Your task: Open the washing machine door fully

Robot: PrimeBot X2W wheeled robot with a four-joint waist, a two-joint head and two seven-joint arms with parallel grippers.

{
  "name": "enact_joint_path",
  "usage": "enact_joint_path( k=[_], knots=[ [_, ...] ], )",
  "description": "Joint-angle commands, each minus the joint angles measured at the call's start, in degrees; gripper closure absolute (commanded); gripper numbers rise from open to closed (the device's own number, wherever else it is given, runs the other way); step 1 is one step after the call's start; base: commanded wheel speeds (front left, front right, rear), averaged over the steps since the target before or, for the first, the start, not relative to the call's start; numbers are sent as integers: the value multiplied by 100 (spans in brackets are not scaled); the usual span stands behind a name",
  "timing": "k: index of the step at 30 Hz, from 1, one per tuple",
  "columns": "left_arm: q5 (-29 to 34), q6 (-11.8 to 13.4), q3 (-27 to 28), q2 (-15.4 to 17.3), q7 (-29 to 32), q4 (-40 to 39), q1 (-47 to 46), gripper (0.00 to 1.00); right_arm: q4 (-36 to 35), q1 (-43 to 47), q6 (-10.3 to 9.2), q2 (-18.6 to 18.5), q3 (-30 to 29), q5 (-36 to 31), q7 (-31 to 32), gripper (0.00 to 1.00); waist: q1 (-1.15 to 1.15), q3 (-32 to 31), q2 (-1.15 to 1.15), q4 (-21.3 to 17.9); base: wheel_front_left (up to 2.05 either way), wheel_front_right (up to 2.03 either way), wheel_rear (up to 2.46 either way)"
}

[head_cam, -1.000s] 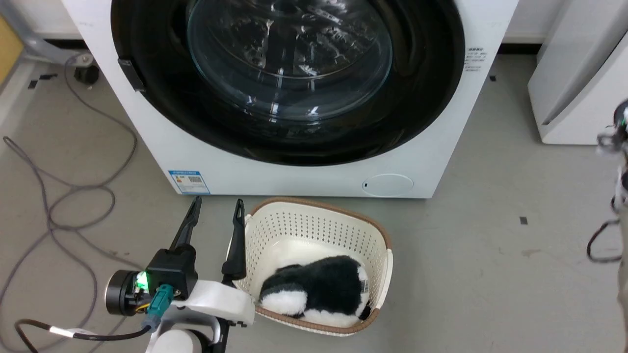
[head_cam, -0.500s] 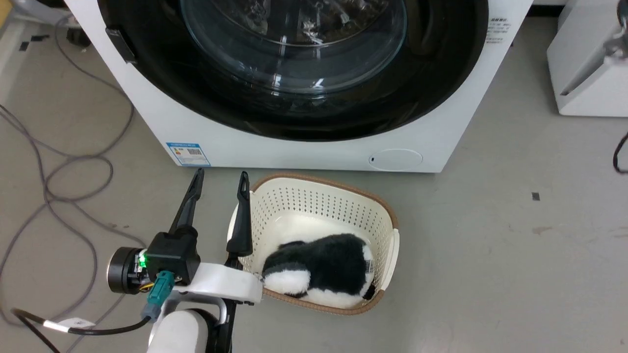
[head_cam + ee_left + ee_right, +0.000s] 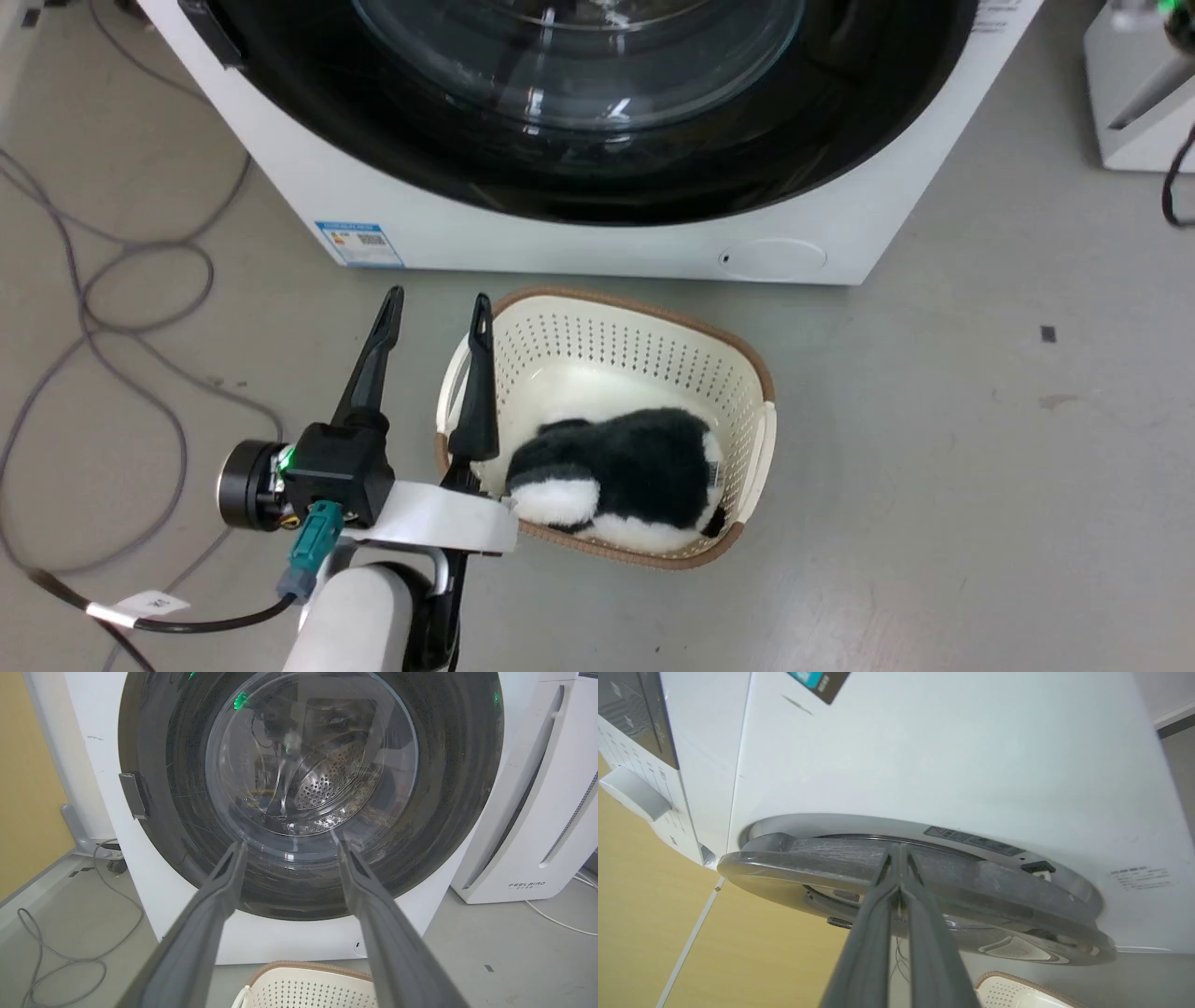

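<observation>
Before the washing machine (image 3: 579, 257), toward its left corner, my left gripper (image 3: 439, 299) hovers over the floor with its fingers apart and empty, aimed at the washing machine door (image 3: 308, 788). That door, the big black disc with the glass bowl, covers nearly the whole front of the machine. Centred in front of the machine sits a cream basket (image 3: 653, 308) holding a black-and-white plush toy (image 3: 635, 457), and the left gripper's inner finger is just beside its rim. At the machine's right side, my right gripper (image 3: 896, 861) has its fingers pressed together, tips against the door's grey edge. Whether they pinch anything I cannot tell. In the right wrist view the door looks to stand slightly off the white front there, so I judge I am at the start of the swing. Next I need to lever that edge outward and sweep it wide, minding the basket in front.
</observation>
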Motion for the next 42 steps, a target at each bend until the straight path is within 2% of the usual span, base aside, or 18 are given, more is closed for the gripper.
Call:
enact_joint_path(
  k=[1,17,31,42],
  knots=[
    [-27,46,-43,7,-60,-42,-120,0,161,-268,5,26,65,146,55,100,-1,65,0,34,0,0,0],
    [-160,226,-256,7,-252,-78,-407,0,1105,-1483,6,161,591,667,682,100,-1,501,0,188,0,0,0],
    [-150,251,-290,7,-255,-18,-438,0,1116,-1353,6,313,717,323,1089,100,-1,509,0,194,0,0,0],
    [-139,263,-277,7,-255,132,-317,0,1116,-1034,6,471,753,228,1471,100,-1,230,0,114,0,0,0]
  ],
)
